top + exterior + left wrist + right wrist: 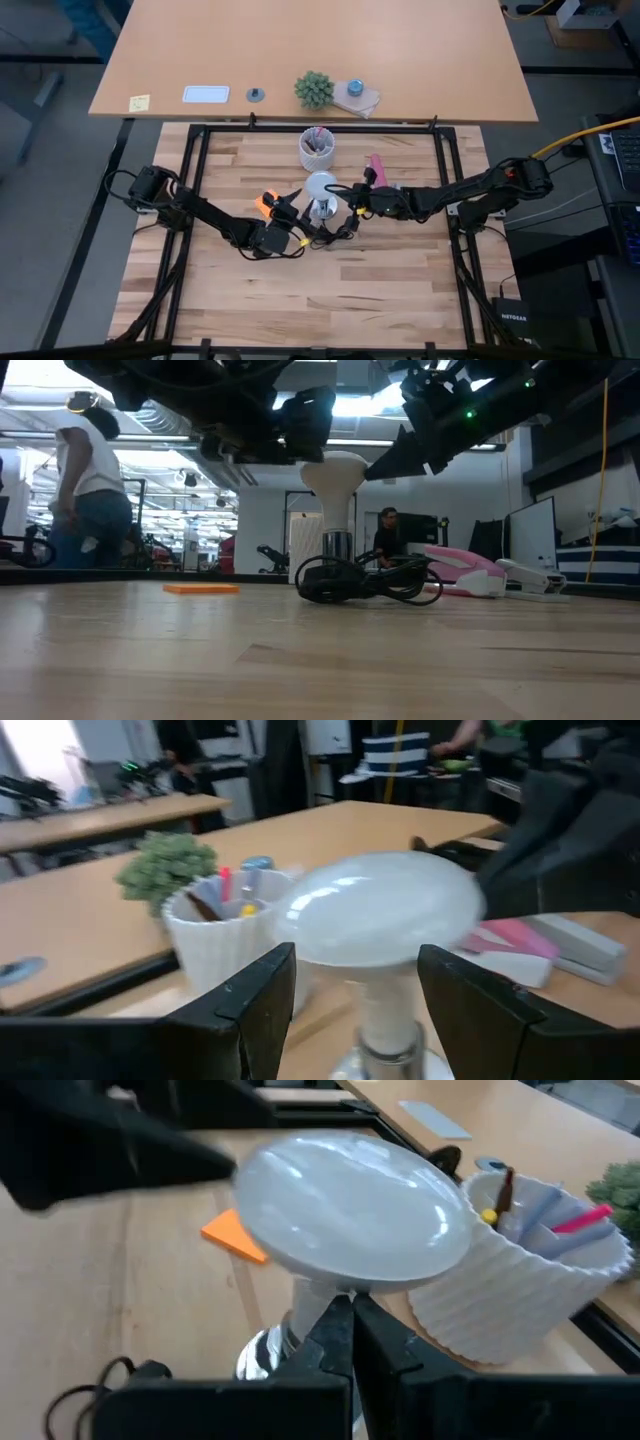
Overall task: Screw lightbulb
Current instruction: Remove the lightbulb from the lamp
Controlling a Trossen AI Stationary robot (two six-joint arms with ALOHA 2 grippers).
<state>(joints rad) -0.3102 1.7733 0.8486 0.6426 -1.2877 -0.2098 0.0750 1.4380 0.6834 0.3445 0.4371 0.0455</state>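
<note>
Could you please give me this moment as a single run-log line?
task: screw lightbulb | lightbulb: upright in silvery fitting | left gripper: open, just short of bulb | right gripper: shut, beside bulb

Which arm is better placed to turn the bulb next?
Probably the left: its gripper is open facing the lightbulb, while the right gripper is shut beside it.

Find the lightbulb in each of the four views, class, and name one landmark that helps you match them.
High view: lightbulb at table centre, between the left gripper and right gripper.
Low view: lightbulb upright at centre, above the coiled black cord.
Left wrist view: fills the centre, beyond open fingers.
Right wrist view: centre, above shut fingers.
Shared landmark: the white pen cup; partly hidden in low view.
</note>
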